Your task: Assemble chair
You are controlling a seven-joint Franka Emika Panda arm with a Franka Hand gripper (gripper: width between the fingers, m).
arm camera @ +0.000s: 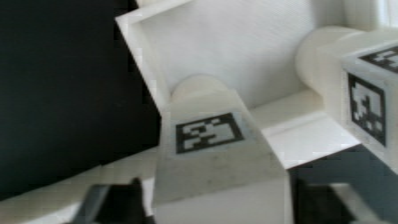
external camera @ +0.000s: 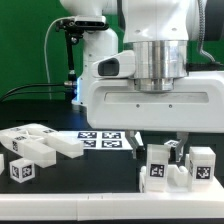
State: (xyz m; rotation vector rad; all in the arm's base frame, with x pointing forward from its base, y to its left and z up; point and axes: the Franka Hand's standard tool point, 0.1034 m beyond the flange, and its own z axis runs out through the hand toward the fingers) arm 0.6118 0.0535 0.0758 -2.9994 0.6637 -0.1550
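In the wrist view a white chair bar (arm camera: 214,140) with a square tag on its end stands between my fingers (arm camera: 121,203). The dark pads lie at both of its sides, and my gripper (arm camera: 222,206) is still closing on it. Behind it lie a white slab (arm camera: 231,50) and another tagged block (arm camera: 365,95). In the exterior view my gripper (external camera: 165,147) is low over a cluster of tagged chair blocks (external camera: 170,168) at the exterior view's right, and its grip shows below the large hand.
More loose white chair parts (external camera: 30,152) lie at the exterior view's left on the black table. The marker board (external camera: 100,140) lies flat behind them. The robot's base (external camera: 90,40) stands at the back before a green wall.
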